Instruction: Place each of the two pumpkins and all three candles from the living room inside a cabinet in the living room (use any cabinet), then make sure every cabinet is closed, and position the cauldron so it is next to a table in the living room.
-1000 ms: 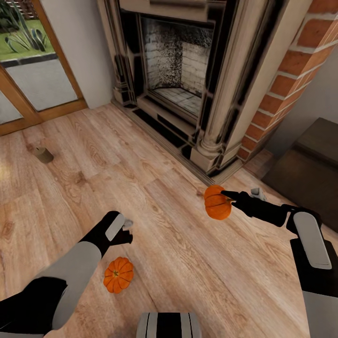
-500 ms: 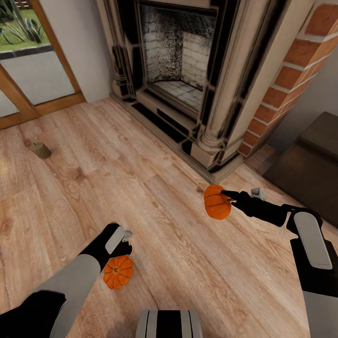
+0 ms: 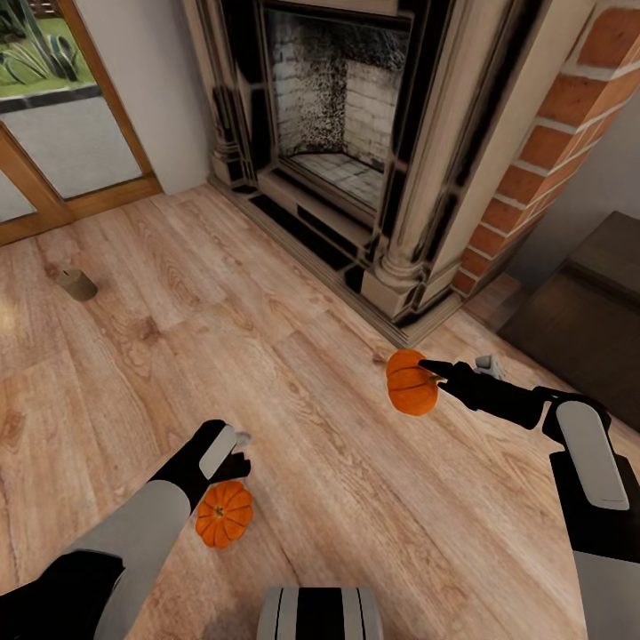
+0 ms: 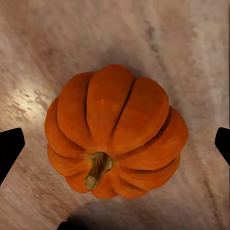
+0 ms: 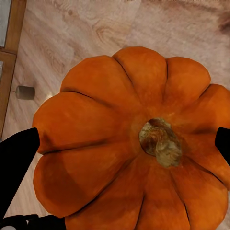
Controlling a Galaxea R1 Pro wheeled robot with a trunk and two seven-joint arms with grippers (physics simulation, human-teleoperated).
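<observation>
Pumpkin (image 3: pixel 223 514) on wood floor (image 3: pixel 311 444) | left gripper (image 3: pixel 233 462) spread above | right gripper (image 3: pixel 425 380) clamps second pumpkin (image 3: pixel 411 383)

the left gripper (image 3: pixel 233 469) covers the upper edge of the pumpkin on the floor (image 3: pixel 224 514), so whether its fingers touch it cannot be told. in the left wrist view only the finger tips (image 4: pixel 9 152) show, cut by the picture's edges. the held pumpkin (image 5: pixel 134 143) runs off the right wrist picture's lower edge. the dark cabinet (image 3: pixel 582 311) is cut by the head view's right edge. the candle (image 3: pixel 77 284) is too small for detail.
</observation>
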